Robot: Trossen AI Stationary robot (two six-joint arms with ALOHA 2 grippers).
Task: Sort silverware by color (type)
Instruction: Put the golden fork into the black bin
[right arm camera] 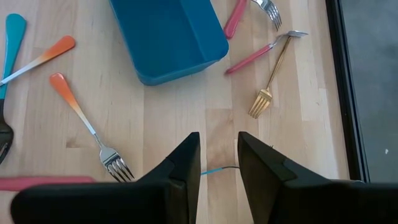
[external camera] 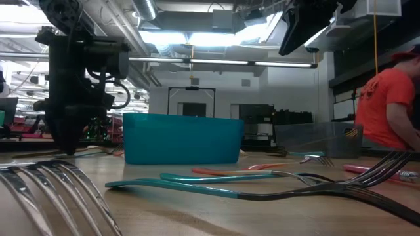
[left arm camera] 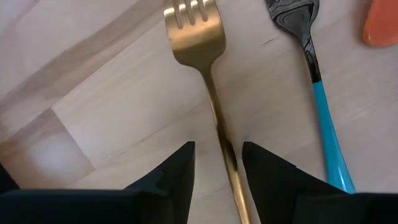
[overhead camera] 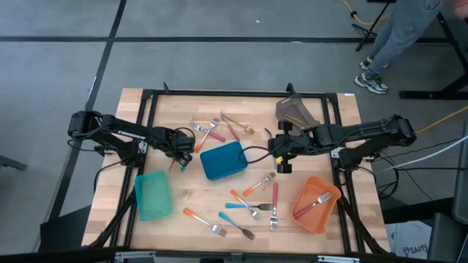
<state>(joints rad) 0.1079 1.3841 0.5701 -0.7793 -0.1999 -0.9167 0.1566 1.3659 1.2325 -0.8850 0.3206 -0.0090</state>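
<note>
My left gripper (overhead camera: 181,155) is down at the table, left of the blue bin (overhead camera: 223,161). It is open, and its fingers stand on either side of the handle (left arm camera: 217,118) of an all-gold fork (left arm camera: 193,31) lying flat. A blue-handled utensil (left arm camera: 317,93) lies beside the fork. My right gripper (overhead camera: 284,162) is raised above the table, right of the blue bin, and is partly open. Other forks with orange, pink and blue handles (overhead camera: 252,204) lie scattered near the front. My right gripper holds nothing; a thin blue-and-silver utensil shows beyond the gap between its two fingers, at the stretch where blue meets bare metal (right arm camera: 219,169). The fingers point down. The utensil lies on the table far below. The fingers hide most of it.
A teal bin (overhead camera: 152,196) stands front left and a grey bin (overhead camera: 296,111) at the back. An orange bin (overhead camera: 322,215) at front right holds one fork. More forks, one gold (right arm camera: 267,93), lie behind the blue bin (right arm camera: 168,37). A person stands beyond the table (external camera: 387,105).
</note>
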